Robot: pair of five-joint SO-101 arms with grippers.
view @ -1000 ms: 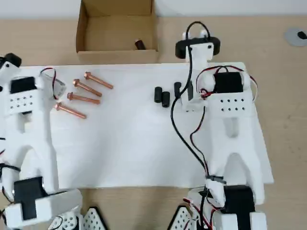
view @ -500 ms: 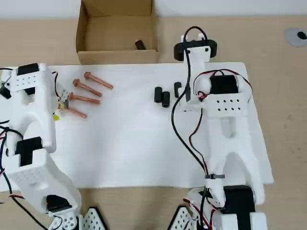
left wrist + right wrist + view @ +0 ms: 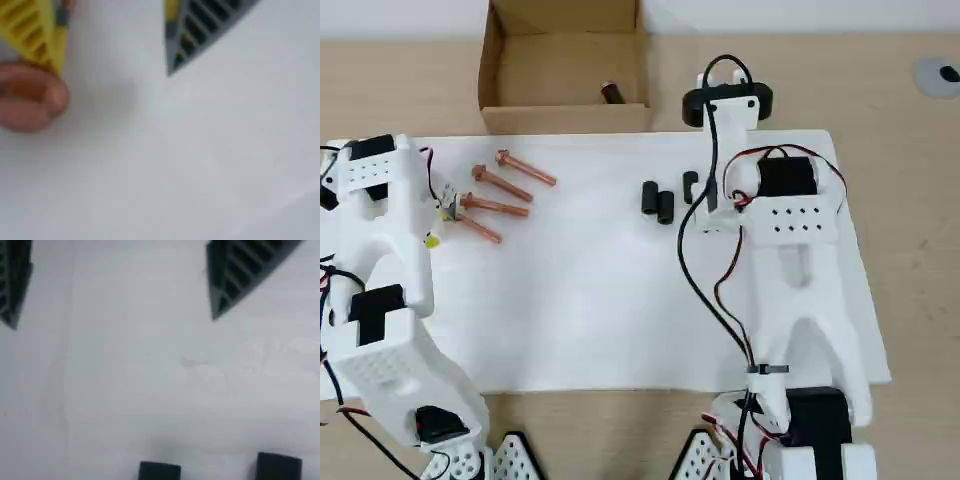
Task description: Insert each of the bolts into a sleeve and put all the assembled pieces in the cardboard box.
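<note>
The left gripper [image 3: 114,70] is positioned low over the white sheet [image 3: 580,300] at the left side of the table [image 3: 900,150]. Its two fingers are spread apart. In the left wrist view, a copper bolt head [image 3: 30,97] lies just beside the tip of the yellow finger [image 3: 35,30], outside the gap between the fingers. It cannot be determined whether the head touches the finger.

Four bolts [image 3: 528,169] lie on the sheet just right of this gripper. Their heads point toward the gripper and their shanks angle away to the right.

The cardboard box [image 3: 490,70] stands open on the table beyond the sheet. A dark piece [image 3: 611,93] lies inside against the near wall.

Three black sleeves [image 3: 648,197] stand near the sheet centre; two are together and the third is close to the right arm.

The right gripper [image 3: 112,320] is positioned over the sheet just beside the sleeves, with its fingers set wide apart and nothing between them. Two sleeves appear just beyond its fingertips in the right wrist view.
</note>
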